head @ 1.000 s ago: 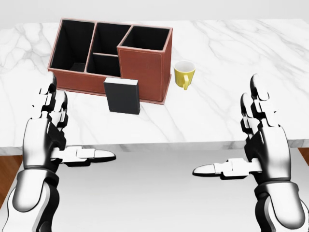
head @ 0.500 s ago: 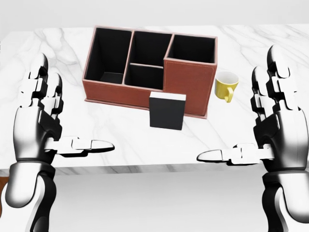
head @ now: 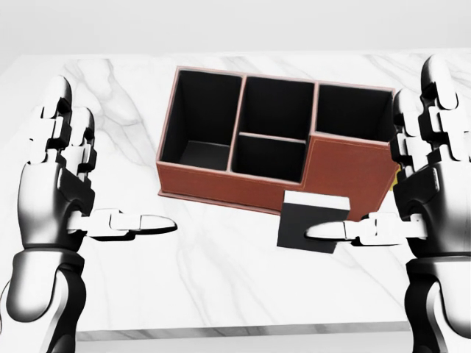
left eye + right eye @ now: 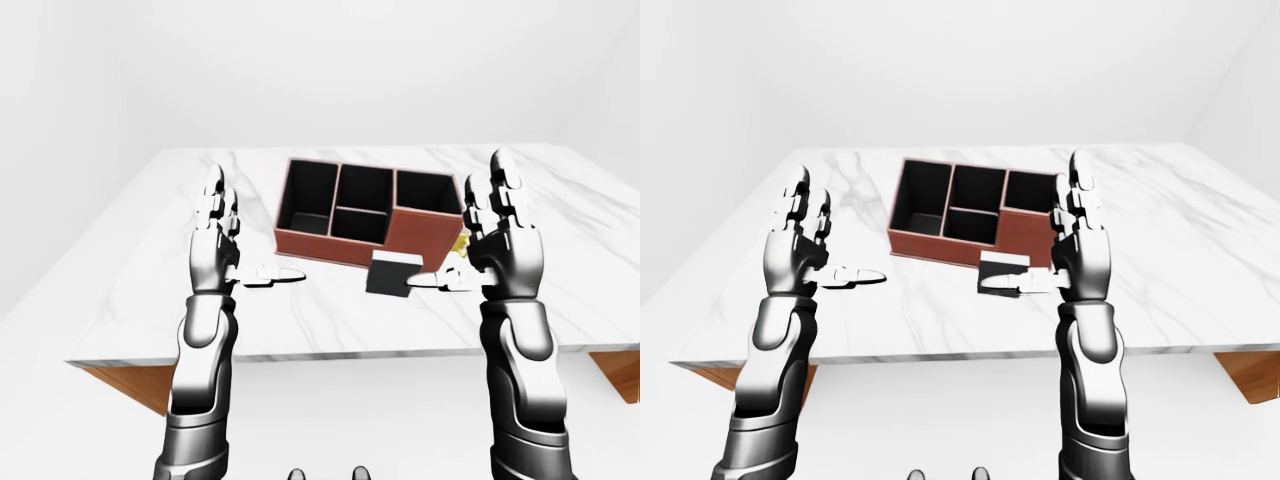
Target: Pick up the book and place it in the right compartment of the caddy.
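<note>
**Mug nearly hidden as the base closes on the caddy**

While your right hand (image 3: 434, 158) stands raised at the right edge of the head view, it covers almost all of the yellow mug (image 4: 459, 245); only a sliver of yellow shows beside the caddy's right end, and you cannot make out its handle. The thumb of that hand crosses the book (image 3: 313, 221), hiding part of its lower right face, though whether it touches the cover cannot be told. Both forearms are cut off by the bottom of the head view.

Compared with half a second ago, the whole picture has shifted: the camera has moved nearer, so the caddy (image 3: 276, 193) looks larger and sits further right, and the mug that then stood clear is now behind your hand. Your left hand (image 3: 62, 184) keeps the same released pose, fingers straight up and thumb pointing inward; the right matches it, gripping nothing.

The book is a flat black slab with a pale top edge, standing upright on the marble table (image 3: 132, 294), against the caddy's taller right compartment. The caddy is a reddish-brown box with black-lined compartments. The tabletop is white with grey veins.
</note>
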Robot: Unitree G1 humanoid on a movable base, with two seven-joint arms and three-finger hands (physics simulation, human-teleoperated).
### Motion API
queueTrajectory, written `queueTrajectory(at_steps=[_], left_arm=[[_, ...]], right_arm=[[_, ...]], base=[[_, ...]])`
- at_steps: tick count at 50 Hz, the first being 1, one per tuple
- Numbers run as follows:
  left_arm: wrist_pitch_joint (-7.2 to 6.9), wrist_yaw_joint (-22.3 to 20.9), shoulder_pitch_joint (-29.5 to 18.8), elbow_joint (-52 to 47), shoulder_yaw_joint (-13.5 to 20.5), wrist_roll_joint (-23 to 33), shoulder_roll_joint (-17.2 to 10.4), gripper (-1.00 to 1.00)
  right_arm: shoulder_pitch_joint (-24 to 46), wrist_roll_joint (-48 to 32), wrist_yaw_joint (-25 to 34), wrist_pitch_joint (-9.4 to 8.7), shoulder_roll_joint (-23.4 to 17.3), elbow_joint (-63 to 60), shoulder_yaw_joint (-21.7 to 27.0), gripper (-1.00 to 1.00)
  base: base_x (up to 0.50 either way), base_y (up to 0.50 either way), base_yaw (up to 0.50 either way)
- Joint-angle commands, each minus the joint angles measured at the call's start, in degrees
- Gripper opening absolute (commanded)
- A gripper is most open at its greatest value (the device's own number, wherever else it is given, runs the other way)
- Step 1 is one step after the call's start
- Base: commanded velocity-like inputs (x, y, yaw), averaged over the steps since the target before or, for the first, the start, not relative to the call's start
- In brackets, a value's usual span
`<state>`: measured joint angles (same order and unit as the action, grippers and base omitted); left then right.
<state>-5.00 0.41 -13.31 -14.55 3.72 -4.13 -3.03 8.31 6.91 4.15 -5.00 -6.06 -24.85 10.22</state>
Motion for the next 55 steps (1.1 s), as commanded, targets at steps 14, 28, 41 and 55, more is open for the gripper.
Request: queueTrajectory(at_steps=[14,28,41,55], left_arm=[[0.0,-0.13,-0.56,-0.07,-0.11,0.13,0.12,1.0],[0.0,-0.2,-1.17,0.61,0.04,-0.07,-0.05,1.0],[0.0,-0.19,-0.76,-0.02,-0.08,-0.11,0.03,1.0],[0.0,-0.09,-0.08,-0.22,-0.28,-0.05,0.29,1.0]], right_arm=[[-1.11,-2.35,0.07,0.0,-0.25,1.01,0.3,1.0],[-1.95,0.06,0.79,0.0,0.06,-1.24,0.64,1.0],[-0.88,-0.49,0.24,0.0,0.21,-0.62,-0.18,1.0],[0.05,-3.53,-0.28,0.0,-0.28,1.1,-0.93,1.0]], base=[[0.28,0.07,0.0],[0.0,0.0,-0.06],[-0.01,0.0,-0.5],[-0.02,-0.03,-0.39]])
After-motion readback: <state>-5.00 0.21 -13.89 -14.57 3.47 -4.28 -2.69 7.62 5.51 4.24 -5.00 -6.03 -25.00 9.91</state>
